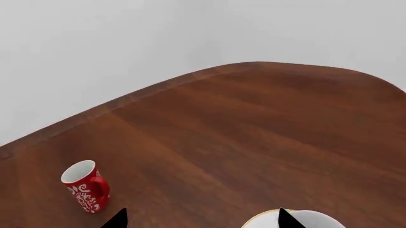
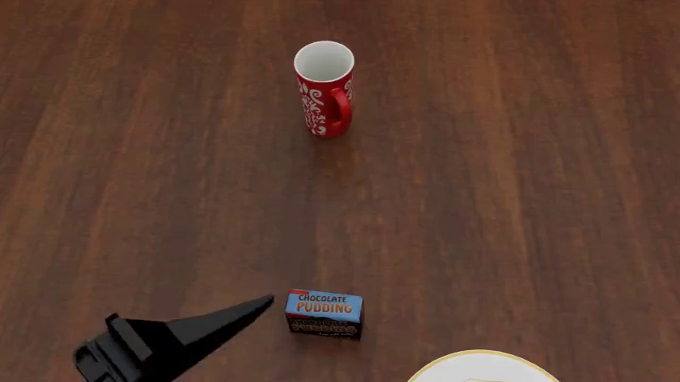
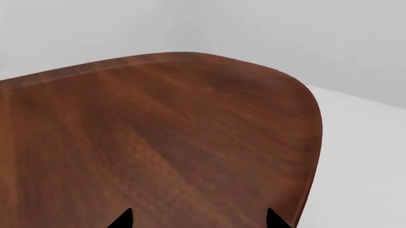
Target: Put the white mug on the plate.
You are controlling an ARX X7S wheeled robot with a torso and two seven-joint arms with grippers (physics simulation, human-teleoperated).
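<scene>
My left wrist camera shows my left gripper (image 1: 199, 219) as two dark fingertips standing wide apart with nothing between them. One tip overlaps the edge of the plate (image 1: 311, 219), a white sliver with a gold rim. The red mug (image 1: 86, 186) stands upright on the wooden table (image 1: 254, 133), off beyond the other tip. The white mug is not in this view.

From my head camera, the left gripper (image 2: 170, 342) juts in low, its tip just beside the chocolate pudding box (image 2: 324, 313). The plate (image 2: 483, 367) peeks in near that box. The red mug (image 2: 324, 87) stands well away. No white mug shows here.

My right wrist camera shows my right gripper (image 3: 198, 219) spread wide and empty over bare table (image 3: 159, 133).
</scene>
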